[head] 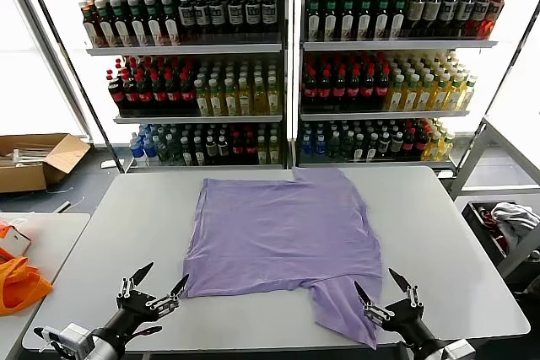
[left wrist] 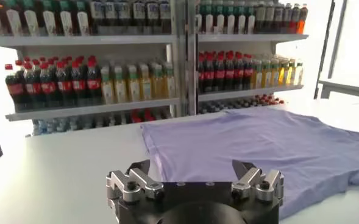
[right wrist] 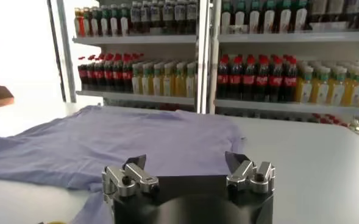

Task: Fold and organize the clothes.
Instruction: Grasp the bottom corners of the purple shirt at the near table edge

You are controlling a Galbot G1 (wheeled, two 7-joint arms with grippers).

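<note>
A lavender T-shirt [head: 278, 233] lies spread flat across the middle of the grey table [head: 126, 225], with one sleeve trailing toward the front edge near the right arm. The left wrist view shows the same shirt [left wrist: 258, 146] beyond the fingers, and the right wrist view shows it too [right wrist: 118, 146]. My left gripper [head: 160, 280] hovers open near the front edge, just left of the shirt's near left corner. My right gripper [head: 381, 287] is open too, beside the trailing sleeve at the front right. Neither holds anything.
Shelves of bottled drinks [head: 287, 65] stand behind the table. An orange fabric item [head: 18, 284] lies on a side table at the left, a cardboard box [head: 34, 162] sits on the floor beyond it, and a bin with whitish cloth [head: 510, 225] is at the right.
</note>
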